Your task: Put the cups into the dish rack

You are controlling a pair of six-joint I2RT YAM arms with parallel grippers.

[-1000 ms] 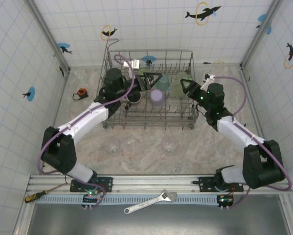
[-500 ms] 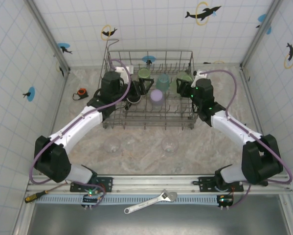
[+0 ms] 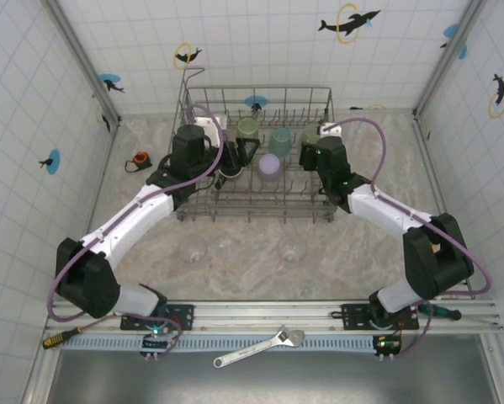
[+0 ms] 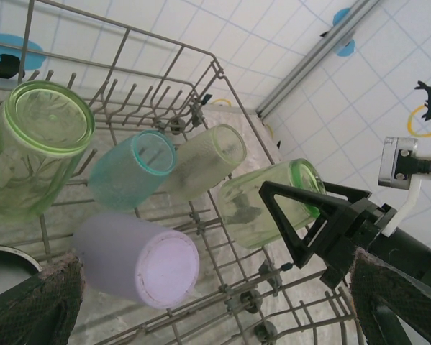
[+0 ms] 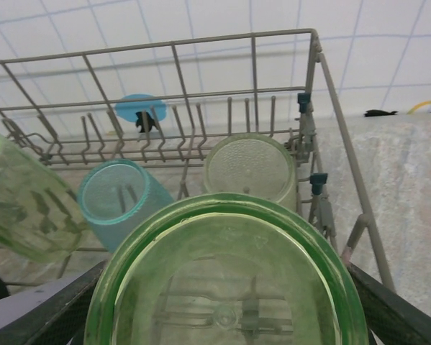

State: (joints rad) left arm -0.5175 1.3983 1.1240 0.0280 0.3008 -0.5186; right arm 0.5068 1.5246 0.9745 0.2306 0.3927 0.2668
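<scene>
Top external view had the dish rack (image 3: 258, 89), a grey wire basket with rows of upright tines, standing toward the back of the table, and both arms reached into it. Over the rack's right end the right gripper (image 5: 226, 316) was clamped on a green cup (image 5: 226, 273), one black finger on each side of it. That cup was translucent, tipped over with its base facing the wrist, and sat above the tines just inside the rack's right wall. I could not tell whether it touched the wires. The left gripper (image 4: 215, 284) hung over the rack's left half, its fingers spread wide with nothing between them.

More cups lay within the rack. A second green cup (image 4: 35, 136) stood near the back left with a round end facing up. A teal cup (image 4: 132, 169) leaned just beside it, and a pale cup (image 4: 208, 162) with a pebbled base came next, toward the rack's back right corner. A frosted lavender cup (image 4: 139, 259) rested in the middle of the rack, in front of the teal one. A black cup (image 3: 229, 171) sat near the rack's left side.

On the table in front of the rack, clear cups (image 3: 292, 248) stood in a loose row, apart from its front wall.
</scene>
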